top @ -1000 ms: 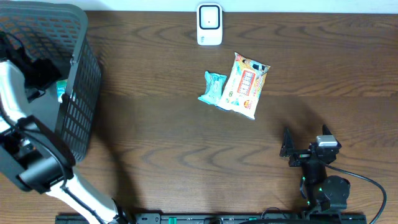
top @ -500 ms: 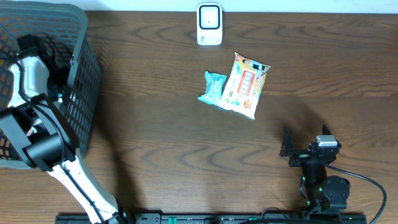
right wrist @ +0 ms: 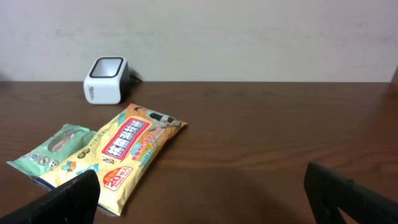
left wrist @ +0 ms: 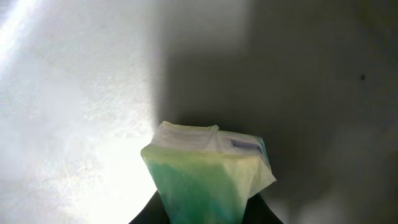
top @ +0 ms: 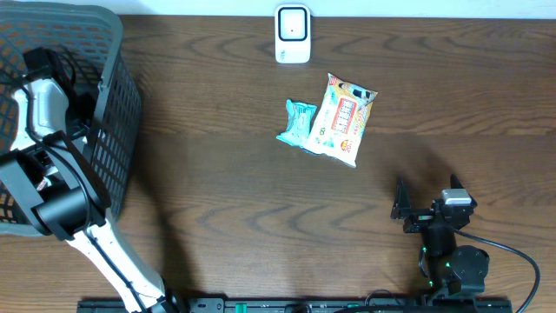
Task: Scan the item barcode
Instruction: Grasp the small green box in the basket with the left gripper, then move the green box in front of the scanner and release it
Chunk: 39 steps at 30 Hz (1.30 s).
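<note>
Left wrist view has my left claw (left wrist: pixel 205 214) clenched on the near end of a soft green-and-white packet (left wrist: pixel 208 165) inside the basket (top: pixel 117 113), so I should lift straight up past its wall, squeeze firm, before swinging right toward the scanner (top: pixel 293 35).

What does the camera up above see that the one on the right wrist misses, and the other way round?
Only the overhead view shows the grey basket at the table's left end, the left arm inside it, and the right arm itself. Only the right wrist view shows the pale wall behind the table. Both show the white scanner, the yellow packet, the teal packet beside it, and the wooden table.
</note>
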Each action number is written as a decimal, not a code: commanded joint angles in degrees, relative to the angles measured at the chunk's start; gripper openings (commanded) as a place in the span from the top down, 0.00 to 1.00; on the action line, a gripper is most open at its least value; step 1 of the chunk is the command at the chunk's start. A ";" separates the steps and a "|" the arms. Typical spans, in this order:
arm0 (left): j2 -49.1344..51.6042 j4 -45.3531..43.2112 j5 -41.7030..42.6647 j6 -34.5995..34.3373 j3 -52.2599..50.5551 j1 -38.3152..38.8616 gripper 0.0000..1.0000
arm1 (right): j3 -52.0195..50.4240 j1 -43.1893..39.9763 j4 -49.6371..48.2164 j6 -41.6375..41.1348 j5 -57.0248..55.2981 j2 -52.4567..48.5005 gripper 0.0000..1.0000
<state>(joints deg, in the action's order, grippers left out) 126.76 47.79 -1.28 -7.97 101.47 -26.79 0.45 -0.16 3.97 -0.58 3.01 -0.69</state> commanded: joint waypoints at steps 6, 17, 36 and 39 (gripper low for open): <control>-19.21 0.26 -1.55 -4.20 -0.50 -0.28 0.92 | -0.11 -0.22 0.15 0.44 -0.04 0.31 0.01; -47.76 -0.85 15.13 -15.98 -0.50 1.44 0.92 | -0.11 -0.22 0.15 0.44 -0.04 0.31 0.01; -33.68 -2.27 10.62 -2.34 -1.51 37.68 0.92 | -0.11 -0.22 0.15 0.44 -0.04 0.31 0.01; -27.02 -3.32 10.38 1.49 -1.51 40.79 0.92 | -0.11 -0.22 0.15 0.44 -0.04 0.31 0.01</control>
<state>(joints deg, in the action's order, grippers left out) 95.61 45.01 11.22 -12.69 100.57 11.84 0.45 -0.16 3.99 -0.58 3.03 -0.69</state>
